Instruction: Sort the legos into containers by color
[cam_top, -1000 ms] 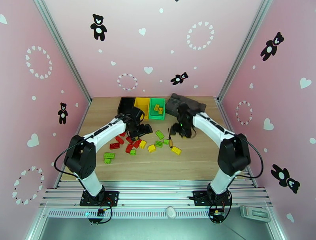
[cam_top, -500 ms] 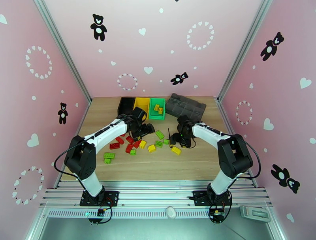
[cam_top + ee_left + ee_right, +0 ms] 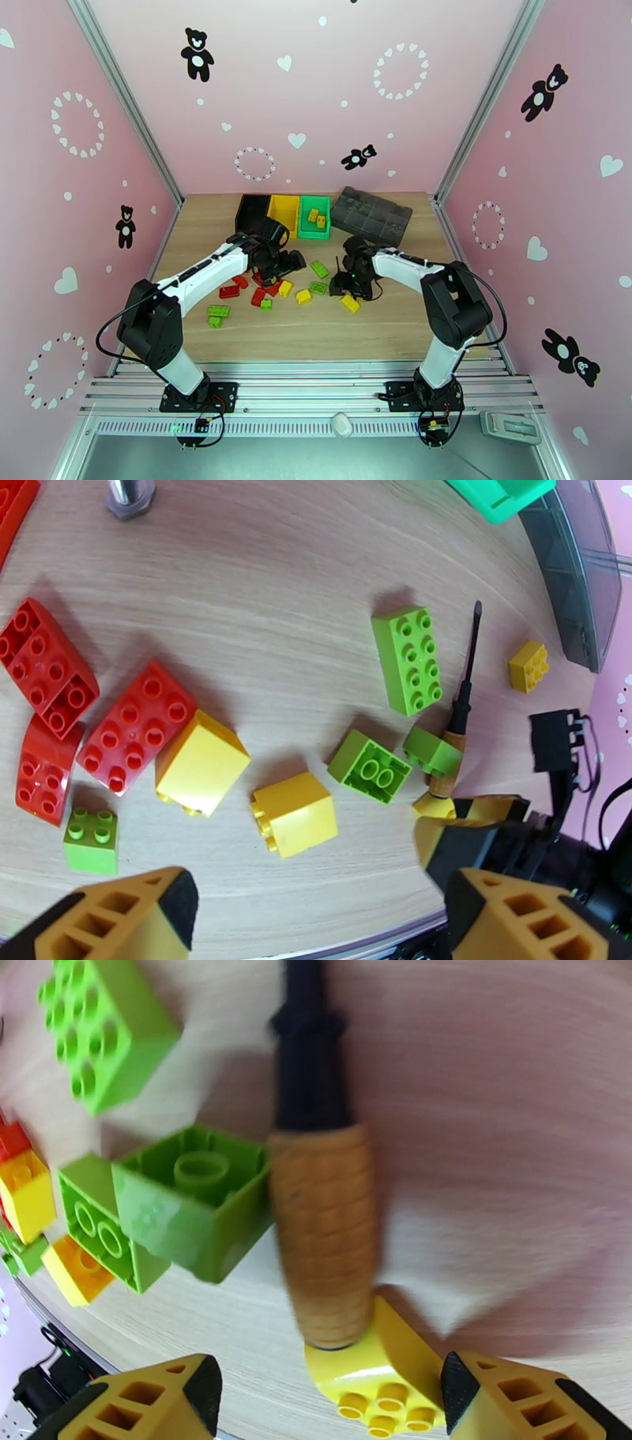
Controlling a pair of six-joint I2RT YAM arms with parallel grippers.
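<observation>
down on the pale wood-grain table (image 3: 379,316), glossy studded legos (image 3: 134,725) in red, yellow and lime lie scattered between the two arms, well short of the three smooth rectangular containers (image 3: 284,211) (black, yellow, green, side by side) at the far edge; two yellow bricks (image 3: 317,219) sit in the green one. the left gripper (image 3: 316,922) hangs above the red and yellow cluster, its cut-out yellow fingers (image 3: 118,914) spread wide and empty. the right gripper (image 3: 328,1410), jaws also wide, straddles a slanted yellow brick (image 3: 371,1370) that touches the butt of a screwdriver (image 3: 324,1236) with a ribbed orange handle and black shaft. just beside the handle a lime brick (image 3: 193,1197) lies tipped, its hollow underside and round socket showing.
</observation>
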